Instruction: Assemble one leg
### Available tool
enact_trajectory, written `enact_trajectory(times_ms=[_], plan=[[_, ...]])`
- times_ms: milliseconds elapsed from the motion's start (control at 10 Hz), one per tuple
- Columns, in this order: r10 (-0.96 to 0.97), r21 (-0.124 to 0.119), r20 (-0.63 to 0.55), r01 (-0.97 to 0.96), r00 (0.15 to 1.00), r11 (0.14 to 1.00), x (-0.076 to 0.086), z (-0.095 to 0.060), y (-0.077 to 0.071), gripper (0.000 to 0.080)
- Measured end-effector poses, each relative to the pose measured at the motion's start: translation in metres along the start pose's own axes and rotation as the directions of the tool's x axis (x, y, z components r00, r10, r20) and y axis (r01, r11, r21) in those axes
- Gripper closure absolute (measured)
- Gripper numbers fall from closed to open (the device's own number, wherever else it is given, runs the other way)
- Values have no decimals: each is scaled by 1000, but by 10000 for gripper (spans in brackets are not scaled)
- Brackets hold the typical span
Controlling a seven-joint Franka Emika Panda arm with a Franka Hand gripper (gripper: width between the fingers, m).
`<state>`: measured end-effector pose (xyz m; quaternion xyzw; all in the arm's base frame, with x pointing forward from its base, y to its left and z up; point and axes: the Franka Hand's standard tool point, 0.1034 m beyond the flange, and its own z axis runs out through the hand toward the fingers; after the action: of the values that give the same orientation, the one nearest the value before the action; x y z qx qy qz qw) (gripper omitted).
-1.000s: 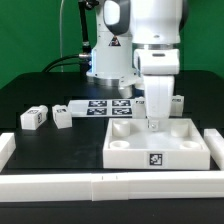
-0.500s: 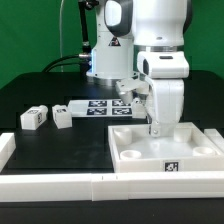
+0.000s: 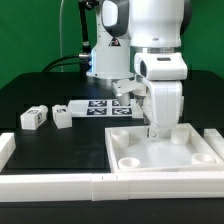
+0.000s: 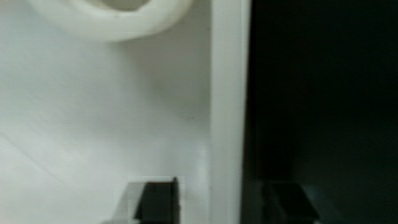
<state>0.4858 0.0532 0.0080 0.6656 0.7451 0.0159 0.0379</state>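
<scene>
- Leg (image 3: 62, 117): on the black counter toward the edge at the exterior view's left, just beside the end of the marker board (image 3: 100, 107), well apart from the fingers.
- Second leg (image 3: 33, 117): near the first, closer to that same edge, likewise untouched.
- Gripper (image 3: 153, 131): lowered onto the tabletop (image 3: 160, 158) midway along its far side, tips at the tabletop's far rim.
- Fingers: set astride that rim in the wrist view, one dark finger (image 4: 153, 200) over the white inner surface, the other lost against the black counter. Cannot tell whether clamped on the rim or merely around it.
- Change from half a second ago: tabletop now closer to the front edge, against the white rail (image 3: 60, 183). Tag on its front wall no longer showing. Gripper slightly lower in the exterior view. Both legs and the marker board unmoved.
</scene>
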Motion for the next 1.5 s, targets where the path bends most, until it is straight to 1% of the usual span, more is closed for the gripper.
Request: enact_trajectory(times_ms=[100,200,300,400,500,600,700,1100,1200,1300,1500], plan=[[0,0,0,0,1000,1000,0,0,0,430],[0,0,0,0,1000,1000,0,0,0,430],[0,0,0,0,1000,1000,0,0,0,248],[0,0,0,0,1000,1000,0,0,0,181],[0,0,0,0,1000,1000,0,0,0,181],[0,0,0,0,1000,1000,0,0,0,156],[0,0,0,0,1000,1000,0,0,0,151],[0,0,0,0,1000,1000,0,0,0,150],[38,-18,-6,-38,999,999,3,-8,-2,150],[59,-35,-8,-59,998,998,5,-23,-10,150],[99,-55,-6,-99,995,994,11,-46,-19,150]])
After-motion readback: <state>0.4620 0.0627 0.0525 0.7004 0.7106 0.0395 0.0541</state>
